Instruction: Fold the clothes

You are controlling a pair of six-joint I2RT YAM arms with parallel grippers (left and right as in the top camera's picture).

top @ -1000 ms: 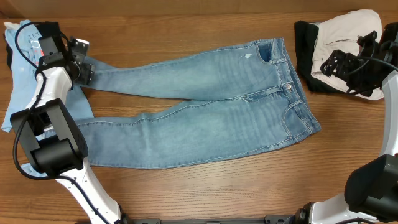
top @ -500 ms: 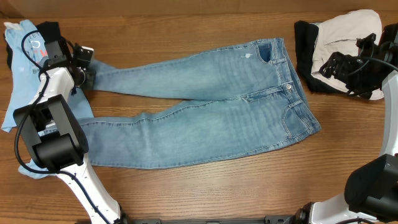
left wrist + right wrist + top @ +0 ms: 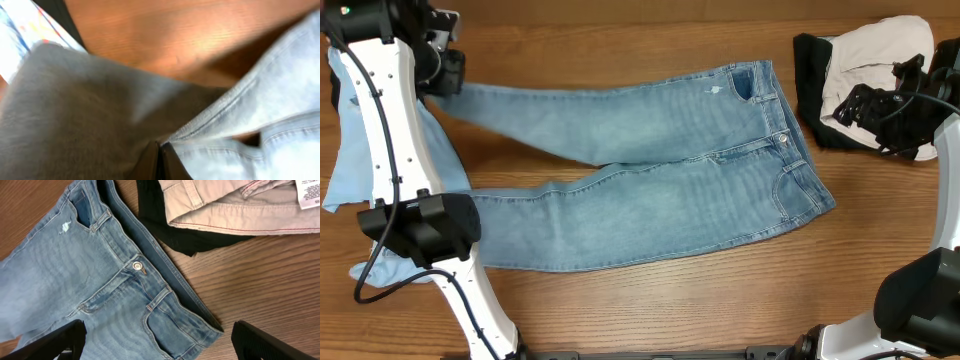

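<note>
Lying front-up across the wooden table: jeans, light blue, waist toward the right of frame, legs running left. The lower leg sits nearest the bottom edge, flat, and its cuff end is hidden behind the left arm. The waistband is at mid-right with the button fastened, and there is a small worn spot by the front pocket. The upper leg angles toward the upper left corner of frame.

Left gripper is at that upper left end, clamped tight on the leg's cuff. The left wrist view shows a denim seam pinched right at the closed fingertips, blurred, with bare wood behind it. The cuff end looks lifted off the table.

A pale-blue T-shirt lies along the left edge, partly under the left arm. Its print shows at the wrist view's upper left.

Right gripper is in the upper right of frame with its jaws spread wide, holding nothing. It hovers at the edge of the pile there. Its fingers frame the jeans' waist in the right wrist view.

Farthest, upper right corner: beige trousers bunched on top of a black garment, just beside the jeans' waistband and not touching it.
</note>
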